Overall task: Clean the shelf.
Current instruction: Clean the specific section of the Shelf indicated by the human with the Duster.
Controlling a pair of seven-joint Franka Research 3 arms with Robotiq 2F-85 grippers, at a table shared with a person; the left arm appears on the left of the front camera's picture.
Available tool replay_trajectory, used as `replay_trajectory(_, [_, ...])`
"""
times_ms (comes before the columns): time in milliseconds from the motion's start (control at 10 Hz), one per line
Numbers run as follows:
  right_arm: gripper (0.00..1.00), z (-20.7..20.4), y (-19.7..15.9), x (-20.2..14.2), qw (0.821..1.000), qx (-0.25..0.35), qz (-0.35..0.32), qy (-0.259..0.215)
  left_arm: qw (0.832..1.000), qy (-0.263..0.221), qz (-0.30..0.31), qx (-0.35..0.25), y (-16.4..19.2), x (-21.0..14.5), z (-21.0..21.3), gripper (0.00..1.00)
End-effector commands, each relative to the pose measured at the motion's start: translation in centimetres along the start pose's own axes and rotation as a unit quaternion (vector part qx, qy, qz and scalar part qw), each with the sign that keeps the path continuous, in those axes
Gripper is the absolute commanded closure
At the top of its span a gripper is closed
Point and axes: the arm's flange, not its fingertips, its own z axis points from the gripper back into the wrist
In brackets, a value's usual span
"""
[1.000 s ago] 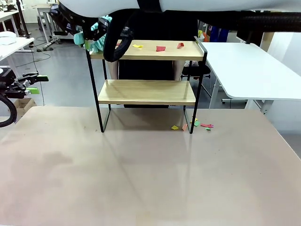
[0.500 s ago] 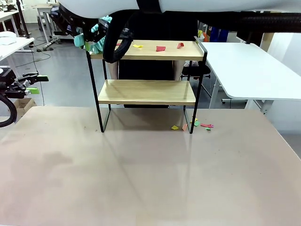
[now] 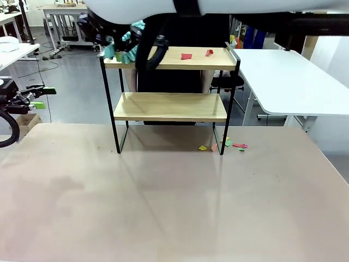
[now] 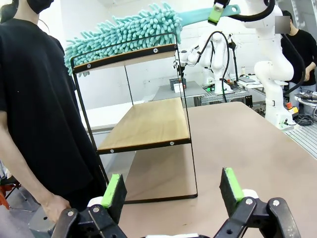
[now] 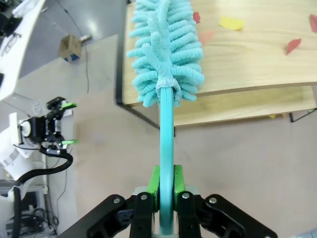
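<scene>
Since a second ago the right arm has carried the teal duster (image 3: 126, 41) along the top board of the shelf (image 3: 169, 106), from the left corner post toward the middle. The arm's black cable (image 3: 150, 57) now hides the yellow scrap (image 5: 231, 22) in the front view. From the right wrist, that scrap lies on the board just past the duster head.

The shelf stands at the far side of the pale beige table (image 3: 163, 202), which has only faint smudges on its near half. The lower board is bare. Two red scraps (image 3: 186, 56) lie on the top board toward its right end, well apart from the duster. A small scatter of paper scraps (image 3: 226, 144), yellow, green and pink, lies on the table by the shelf's right front leg.

A person (image 3: 174, 76) in black stands close behind the shelf. In the left wrist view one hand (image 4: 54, 208) hangs down beside the frame. A white table (image 3: 289, 76) stands off to the right, and grey floor (image 3: 71, 82) runs back on the left toward other tables.

The right gripper (image 5: 166, 186) is clamped tight on the duster's thin teal handle, with the fluffy head lying on the top board over its left edge. The left gripper (image 4: 172, 188) hangs off the table's left edge, its green pads spread wide and holding nothing.
</scene>
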Motion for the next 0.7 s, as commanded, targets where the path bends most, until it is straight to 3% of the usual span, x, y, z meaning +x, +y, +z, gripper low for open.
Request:
replay_trajectory(0, [0.87,0.8,-3.4,-0.6,1.0,-0.012,-0.008,0.01,1.0,0.002,-0.006,-0.003,-0.1,0.3,0.0,0.0])
replay_trajectory(600, [0.87,1.7,-12.8,-0.3,0.998,-0.057,-0.018,0.016,1.0,0.002,-0.006,-0.003,-0.1,0.3,0.0,0.0])
